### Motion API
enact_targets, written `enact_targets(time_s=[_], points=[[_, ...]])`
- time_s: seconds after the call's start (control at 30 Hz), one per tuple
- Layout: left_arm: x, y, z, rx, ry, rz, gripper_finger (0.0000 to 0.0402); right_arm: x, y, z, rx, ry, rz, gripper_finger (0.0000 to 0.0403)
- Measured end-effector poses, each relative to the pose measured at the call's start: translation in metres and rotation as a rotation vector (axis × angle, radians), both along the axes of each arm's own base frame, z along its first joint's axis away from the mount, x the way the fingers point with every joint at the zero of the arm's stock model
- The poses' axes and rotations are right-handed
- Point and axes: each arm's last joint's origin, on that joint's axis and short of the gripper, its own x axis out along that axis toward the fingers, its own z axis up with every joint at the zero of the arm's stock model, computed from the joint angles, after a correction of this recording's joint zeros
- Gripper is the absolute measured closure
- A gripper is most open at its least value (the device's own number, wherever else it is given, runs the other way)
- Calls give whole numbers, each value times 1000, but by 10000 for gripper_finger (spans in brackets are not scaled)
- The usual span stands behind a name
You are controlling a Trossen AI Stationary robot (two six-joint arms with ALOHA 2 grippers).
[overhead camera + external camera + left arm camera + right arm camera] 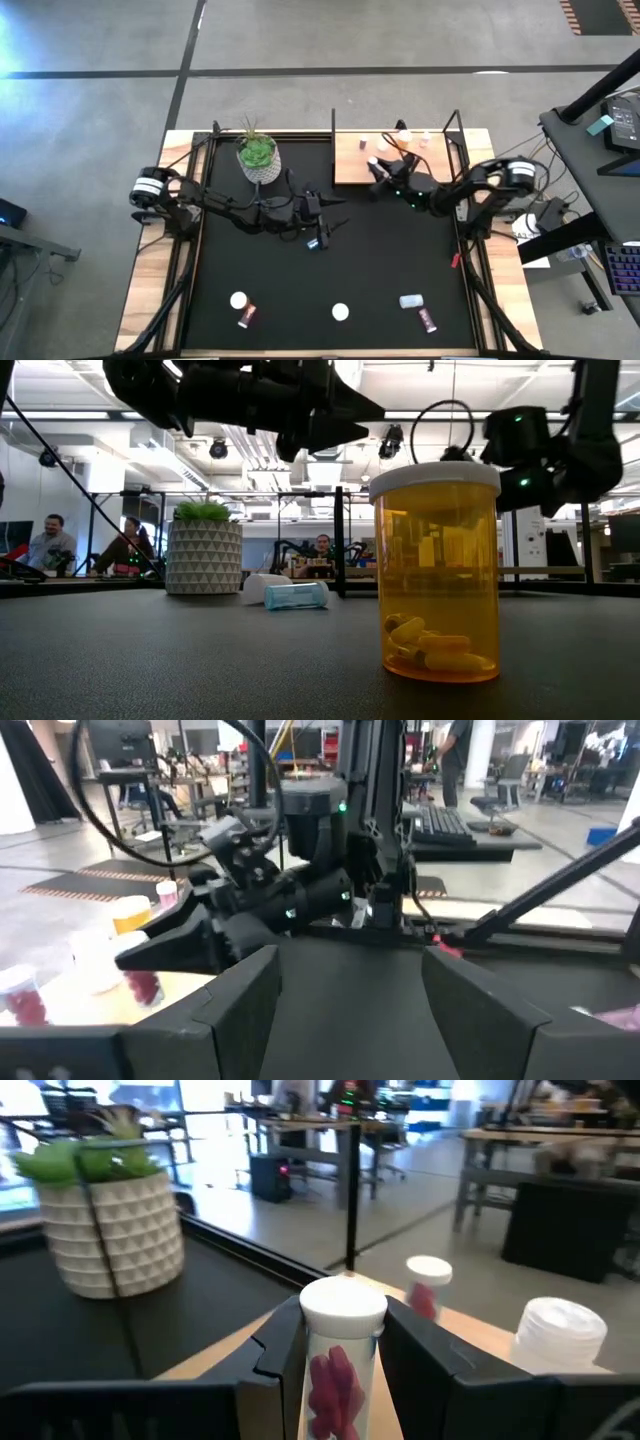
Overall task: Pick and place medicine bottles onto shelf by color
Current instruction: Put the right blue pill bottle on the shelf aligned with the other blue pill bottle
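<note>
My right gripper (375, 168) is over the near left part of the light-wood shelf (350, 170), shut on a white-capped bottle of pink pills (340, 1355). Several more bottles stand on the shelf: orange (130, 910), white (95, 960) and pink (25, 995). My left gripper (338, 224) hangs open and empty above the middle of the black mat, pointing toward the right arm. Near the table's front edge, an orange bottle (437, 570) stands upright and a blue one (296, 595) lies on its side. My right gripper pinches the pink-pill bottle between its two fingers, on opposite sides just below the white cap (343, 1308). The fingers come from the table's right side, slanting a little down. The bottle stands upright over the shelf board; I cannot tell whether its base touches the board.
A white pot with a green plant (259, 160) stands at the far left of the mat. Black upright posts (333, 125) rise at the shelf's ends. More bottles lie along the near edge: a white one (238, 299), pink ones (246, 317) (428, 320), a blue one (411, 300).
</note>
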Motion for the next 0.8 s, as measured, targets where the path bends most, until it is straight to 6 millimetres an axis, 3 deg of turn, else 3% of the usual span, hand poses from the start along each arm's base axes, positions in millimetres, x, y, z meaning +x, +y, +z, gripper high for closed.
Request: enact_targets(time_s=[0.43, 0.8], points=[[0, 0, -3, 4, 32, 0, 171, 20, -24, -29, 15, -41, -94, 300], [0, 0, -4, 5, 37, 0, 171, 32, -34, -38, -11, -18, -180, 300]])
